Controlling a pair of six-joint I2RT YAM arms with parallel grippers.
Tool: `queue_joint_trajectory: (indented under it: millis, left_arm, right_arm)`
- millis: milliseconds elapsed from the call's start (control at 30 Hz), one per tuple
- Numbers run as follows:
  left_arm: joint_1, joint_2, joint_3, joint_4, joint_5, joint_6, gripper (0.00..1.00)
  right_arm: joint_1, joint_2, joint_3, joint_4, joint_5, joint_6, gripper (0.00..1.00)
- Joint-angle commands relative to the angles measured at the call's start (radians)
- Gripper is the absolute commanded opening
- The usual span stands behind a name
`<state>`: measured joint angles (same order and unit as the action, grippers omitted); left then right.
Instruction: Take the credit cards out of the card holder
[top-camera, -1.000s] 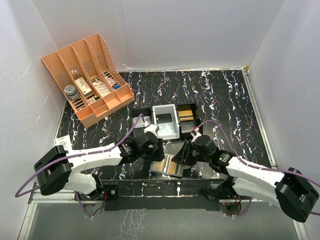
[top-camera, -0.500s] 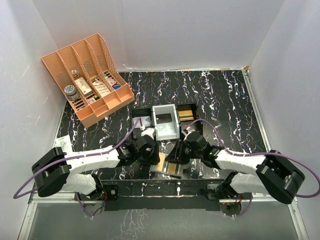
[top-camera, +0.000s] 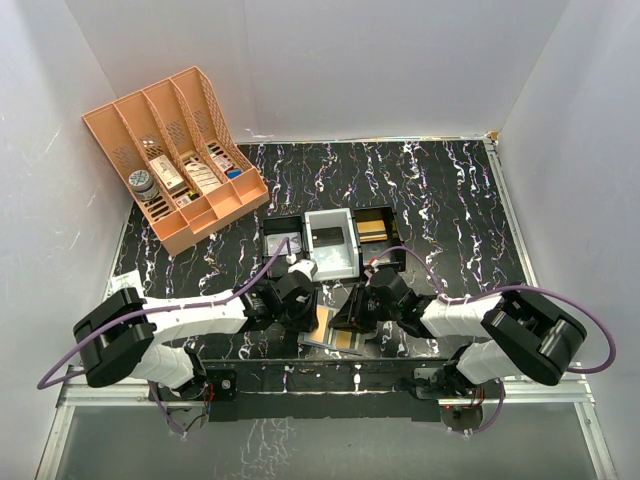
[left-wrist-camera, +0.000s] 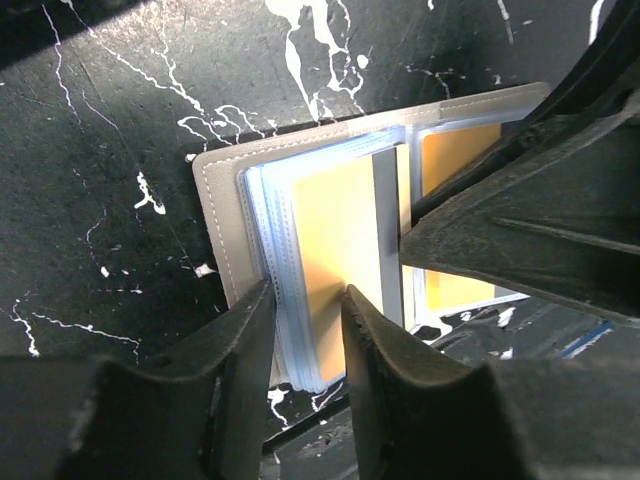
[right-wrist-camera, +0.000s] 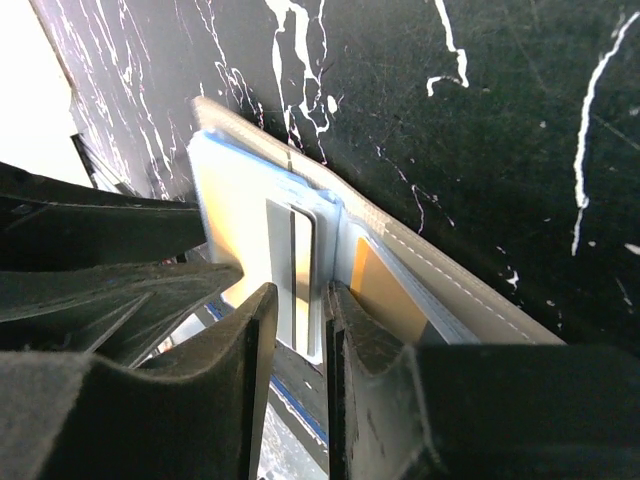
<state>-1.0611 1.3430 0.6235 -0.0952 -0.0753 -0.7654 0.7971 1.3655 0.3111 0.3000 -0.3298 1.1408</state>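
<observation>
Down low at the near edge of the black white-veined marble table (top-camera: 450, 200), working the grey stitched folding card holder (top-camera: 340, 342) with both arms at once. Lying open and flat there, just short of the row of small black and white trays (top-camera: 350, 262), well apart from the peach slotted plastic rack (top-camera: 180, 150) at the far left. Not emptied yet: a gold-orange plastic credit card (left-wrist-camera: 335, 240) tucked in the clear blue-edged sleeves (left-wrist-camera: 265, 230) on one panel, with more gold showing in the pocket beside it.

Swung in hard on the right since a second ago. No longer stretched out toward the right edge, but folded back near the base, with the right gripper (right-wrist-camera: 300, 295) brought left onto the holder's middle. Straddling a clear sleeve leaf at the fold, fingers part open around it, with a card's grey stripe showing inside.

Crept a touch nearer on the left as well. Straddling the free edge of the sleeve stack with the left gripper (left-wrist-camera: 305, 300), fingers drawn in close on either side. Impossible to tell whether biting or merely bracketing.

Covering about as much of the holder as before. Open gold face plain from above a second ago, still plain between the two black claws now. Same spot for the holder, too. Rack and trays unmoved.
</observation>
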Motion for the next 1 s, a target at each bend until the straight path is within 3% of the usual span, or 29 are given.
queue_joint_trajectory:
  millis: [0, 167, 367, 700, 800, 900, 967]
  left_arm:
    - [0.000, 0.019, 0.008, 0.009, 0.050, 0.009, 0.27]
    - [-0.001, 0.040, -0.009, 0.006, 0.057, -0.015, 0.20]
    - [0.000, 0.049, -0.022, 0.033, 0.095, -0.021, 0.15]
    - [-0.001, 0.035, -0.052, 0.064, 0.144, -0.039, 0.12]
    - [-0.002, 0.031, -0.062, 0.072, 0.156, -0.041, 0.11]
    - [-0.002, 0.016, -0.074, 0.059, 0.139, -0.054, 0.11]
    - [-0.001, -0.013, -0.079, 0.044, 0.123, -0.065, 0.11]
  right_arm:
    - [0.005, 0.021, -0.034, 0.013, 0.048, 0.004, 0.23]
    - [0.005, 0.012, -0.036, 0.042, 0.028, -0.013, 0.19]
    - [0.005, 0.018, -0.028, 0.079, -0.009, -0.039, 0.22]
    - [0.035, 0.086, 0.090, -0.013, 0.009, -0.138, 0.20]
    - [0.060, 0.097, 0.125, -0.066, 0.045, -0.160, 0.16]
    - [0.065, 0.100, 0.140, -0.094, 0.069, -0.167, 0.02]
    - [0.065, 0.094, 0.151, -0.116, 0.079, -0.172, 0.00]
